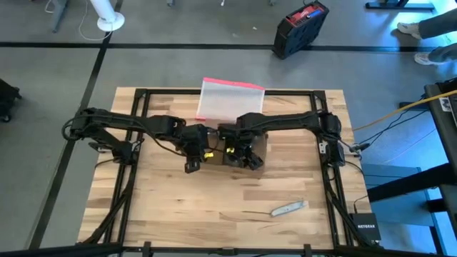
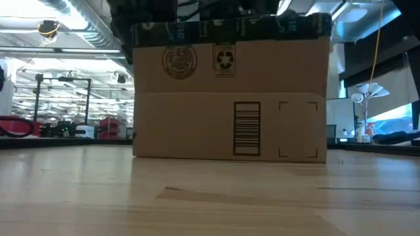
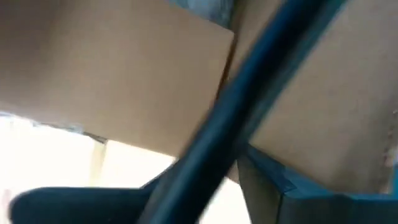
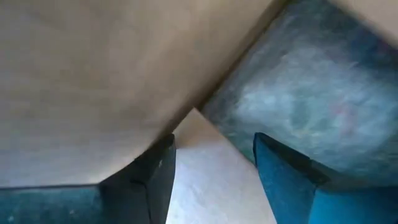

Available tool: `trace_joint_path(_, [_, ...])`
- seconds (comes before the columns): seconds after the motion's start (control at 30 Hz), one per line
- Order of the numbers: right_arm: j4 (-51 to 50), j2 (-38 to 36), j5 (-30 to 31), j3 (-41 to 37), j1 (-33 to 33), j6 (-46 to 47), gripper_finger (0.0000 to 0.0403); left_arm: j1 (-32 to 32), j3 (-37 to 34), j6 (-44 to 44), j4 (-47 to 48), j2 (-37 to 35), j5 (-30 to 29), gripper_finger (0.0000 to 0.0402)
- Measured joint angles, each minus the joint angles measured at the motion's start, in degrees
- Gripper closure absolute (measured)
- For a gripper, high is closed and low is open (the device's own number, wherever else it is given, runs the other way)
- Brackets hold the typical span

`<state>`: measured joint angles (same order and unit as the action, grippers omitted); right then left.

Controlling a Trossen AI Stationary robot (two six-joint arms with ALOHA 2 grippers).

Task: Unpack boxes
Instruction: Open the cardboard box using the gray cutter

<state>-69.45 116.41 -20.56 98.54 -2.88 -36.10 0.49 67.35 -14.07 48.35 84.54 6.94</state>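
High view: both arms meet over the box at the middle of the table.
Opening looks to be the step in hand. Right claw stands open against brown cardboard; the left claw is slightly open. Next, the flaps likely need spreading. Corrugated, matte, square-edged, the box carries dark tape along its top.

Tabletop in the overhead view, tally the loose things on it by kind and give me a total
Cardboard box: 1
Clear plastic pouch with a pink-red edge: 1
Small flat grey piece, too small to identify: 1
Total: 3
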Motion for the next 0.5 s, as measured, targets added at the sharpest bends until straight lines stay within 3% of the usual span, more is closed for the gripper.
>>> trace_joint_path(0.2, [-5.2,0.2,8.3,0.1,-0.1,1.6,0.0215,-0.2,-3.9,0.5,-3.8,0.4,0.8,0.0318])
trace_joint_path(0.5, [-14.8,-2.0,16.1,3.6,-0.1,6.6,0.0267,-3.5,-4.8,0.1,-8.7,0.4,1.2,0.0318])
